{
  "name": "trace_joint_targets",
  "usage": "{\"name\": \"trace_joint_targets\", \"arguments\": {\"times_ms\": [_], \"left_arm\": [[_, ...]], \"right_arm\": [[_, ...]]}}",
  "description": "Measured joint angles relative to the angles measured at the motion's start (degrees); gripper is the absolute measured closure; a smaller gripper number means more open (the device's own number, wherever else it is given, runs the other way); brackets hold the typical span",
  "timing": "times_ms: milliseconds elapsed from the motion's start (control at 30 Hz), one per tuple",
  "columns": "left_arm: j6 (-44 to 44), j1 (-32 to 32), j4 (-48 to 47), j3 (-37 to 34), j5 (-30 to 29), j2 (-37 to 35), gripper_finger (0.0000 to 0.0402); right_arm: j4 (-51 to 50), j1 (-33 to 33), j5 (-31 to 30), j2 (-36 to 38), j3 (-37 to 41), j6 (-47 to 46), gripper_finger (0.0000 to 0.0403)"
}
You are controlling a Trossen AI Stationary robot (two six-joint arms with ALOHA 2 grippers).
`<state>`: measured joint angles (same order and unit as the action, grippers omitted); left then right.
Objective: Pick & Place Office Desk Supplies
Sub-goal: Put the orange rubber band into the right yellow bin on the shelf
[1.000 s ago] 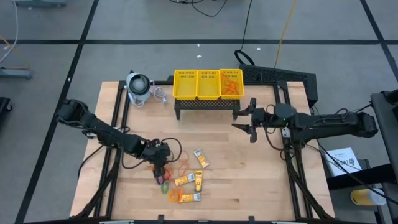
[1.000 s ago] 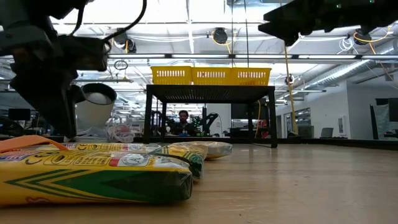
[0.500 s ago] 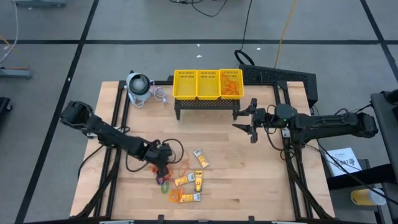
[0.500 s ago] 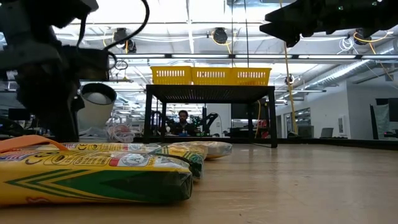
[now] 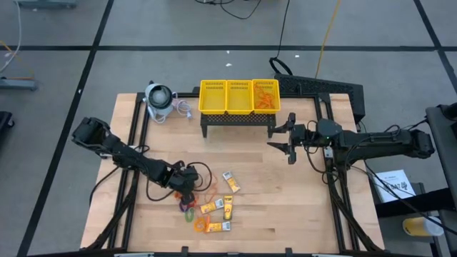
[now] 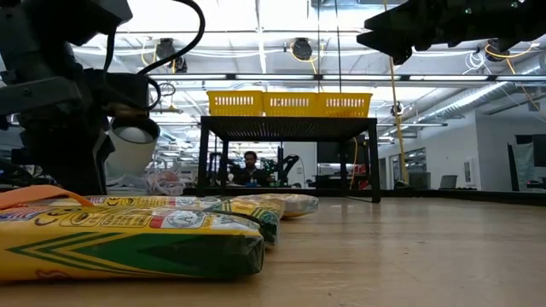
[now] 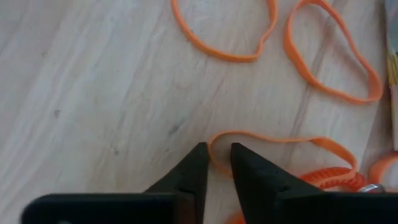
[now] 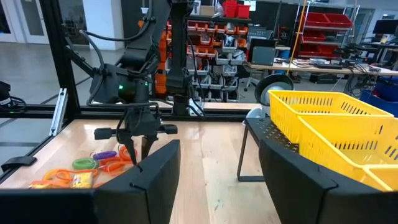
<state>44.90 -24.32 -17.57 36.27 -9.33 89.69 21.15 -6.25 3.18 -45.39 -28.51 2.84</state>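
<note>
Several orange rubber bands [image 7: 323, 56] lie flat on the wooden table near its front left, beside yellow-orange packets [image 5: 221, 207] and small coloured rings [image 5: 189, 210]. My left gripper [image 7: 219, 152] points steeply down at the table, its fingers a narrow gap apart with the bent end of one rubber band [image 7: 214, 140] between the tips. In the high view it [image 5: 187, 194] stands just left of the heap. My right gripper [image 5: 285, 139] hangs open and level above the table's right half, holding nothing. My left gripper comes from above, slanting down, with one fingertip [image 7: 198, 155] on each side of the rubber band's bent end [image 7: 211, 138]. The band lies slack and flat on the table. I cannot tell whether the fingers touch it.
A yellow mesh basket [image 5: 239, 96] with three compartments stands on a black stand at the far middle; its right compartment [image 5: 265, 96] holds orange bands. A grey-white round device [image 5: 158, 100] with a cord sits at the far left. Bare wood lies between basket and heap.
My left gripper has gone down toward the table over the rubber bands. The bands, packets and rings have kept their places.
</note>
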Motion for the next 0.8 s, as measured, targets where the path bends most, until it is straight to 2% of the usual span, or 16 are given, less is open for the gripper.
{"name": "trace_joint_targets", "arguments": {"times_ms": [133, 400, 667, 800], "left_arm": [[0.09, 0.21, -0.32, -0.07, -1.26, 0.04, 0.039], [-2.16, 0.44, -1.57, 1.09, -2.78, -2.46, 0.0397], [-12.5, 0.91, -5.99, 7.19, -12.66, -9.65, 0.0399], [-20.2, 1.9, -4.44, 11.28, -17.61, -11.05, 0.04]], "right_arm": [[0.0, -0.01, -0.04, 0.0, 0.0, 0.01, 0.0195], [0.0, 0.01, -0.07, 0.0, 0.0, -0.19, 0.0195], [0.08, 0.01, -0.07, -0.11, -0.02, -0.23, 0.0195], [0.11, 0.01, -0.09, -0.22, -0.02, -0.23, 0.0195]]}}
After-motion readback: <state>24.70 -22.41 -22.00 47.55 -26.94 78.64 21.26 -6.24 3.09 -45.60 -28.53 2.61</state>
